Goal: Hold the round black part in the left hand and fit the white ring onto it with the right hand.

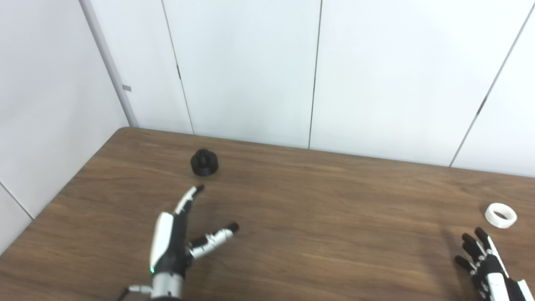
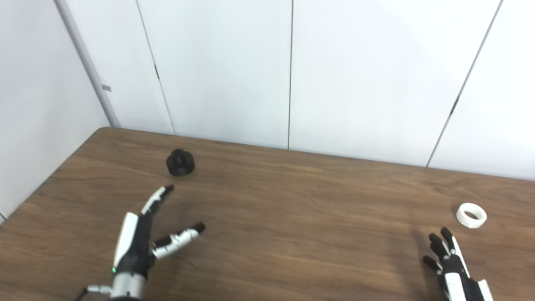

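Left hand point(image 1: 175, 244) was spread, holding nothing, lower left; the black part point(image 1: 204, 162) sat just above it, untouched. Right hand point(image 1: 485, 261), fingers apart, lower right, near the white ring point(image 1: 500, 215). Reaching stage, I'd say: both grasps came next.

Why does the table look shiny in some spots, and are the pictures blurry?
In the left eye view the wooden table shows a soft pale sheen across its middle, room light bouncing off it, with no harsh glare. In the right eye view the right hand casts a faint dark shadow to its left. Both views are slightly soft; the black part and white ring lack fine detail.
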Robot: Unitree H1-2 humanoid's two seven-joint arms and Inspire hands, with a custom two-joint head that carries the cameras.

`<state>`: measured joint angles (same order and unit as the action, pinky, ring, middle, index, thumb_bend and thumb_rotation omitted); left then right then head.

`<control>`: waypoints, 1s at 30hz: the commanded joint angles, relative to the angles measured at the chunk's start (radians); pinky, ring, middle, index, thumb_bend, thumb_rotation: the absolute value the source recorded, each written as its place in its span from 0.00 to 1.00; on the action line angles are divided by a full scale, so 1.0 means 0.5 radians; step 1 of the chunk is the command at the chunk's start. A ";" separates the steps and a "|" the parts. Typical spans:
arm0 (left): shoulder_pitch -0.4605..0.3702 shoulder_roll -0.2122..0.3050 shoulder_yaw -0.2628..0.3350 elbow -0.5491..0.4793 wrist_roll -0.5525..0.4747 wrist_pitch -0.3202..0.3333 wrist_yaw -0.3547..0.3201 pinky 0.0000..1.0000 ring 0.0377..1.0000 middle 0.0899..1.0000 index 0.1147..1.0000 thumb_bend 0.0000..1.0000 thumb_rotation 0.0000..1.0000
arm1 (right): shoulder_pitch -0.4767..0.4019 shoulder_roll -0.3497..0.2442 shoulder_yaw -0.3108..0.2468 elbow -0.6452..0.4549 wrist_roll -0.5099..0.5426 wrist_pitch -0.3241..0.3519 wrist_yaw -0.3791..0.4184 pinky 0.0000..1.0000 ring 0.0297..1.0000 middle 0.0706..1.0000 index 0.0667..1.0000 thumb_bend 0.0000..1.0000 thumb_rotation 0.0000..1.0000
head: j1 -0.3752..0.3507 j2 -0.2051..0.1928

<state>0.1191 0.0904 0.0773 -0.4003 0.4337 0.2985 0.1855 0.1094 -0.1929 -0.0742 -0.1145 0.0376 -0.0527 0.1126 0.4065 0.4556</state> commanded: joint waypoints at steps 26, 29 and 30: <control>-0.763 0.526 0.125 0.770 0.146 0.195 -0.057 0.90 0.96 0.92 0.84 0.91 0.29 | 0.063 0.026 0.018 0.059 -0.041 0.000 -0.025 1.00 0.96 0.93 0.99 0.48 1.00 | -0.030 0.023; -0.829 0.547 0.103 0.878 0.140 0.196 -0.055 0.92 0.97 0.92 0.83 0.93 0.30 | 0.069 0.031 0.018 0.047 -0.053 0.003 -0.032 1.00 0.96 0.93 0.99 0.46 1.00 | -0.035 0.024; -0.854 0.557 0.092 0.916 0.141 0.194 -0.059 0.93 0.97 0.92 0.83 0.93 0.30 | 0.070 0.031 0.017 0.046 -0.055 0.009 -0.032 1.00 0.96 0.93 0.99 0.46 1.00 | -0.035 0.026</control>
<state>-0.2485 0.3288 0.1259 0.0607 0.4905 0.4114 0.1440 0.1137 -0.1909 -0.0716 -0.1190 0.0203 -0.0608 0.1114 0.3881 0.4678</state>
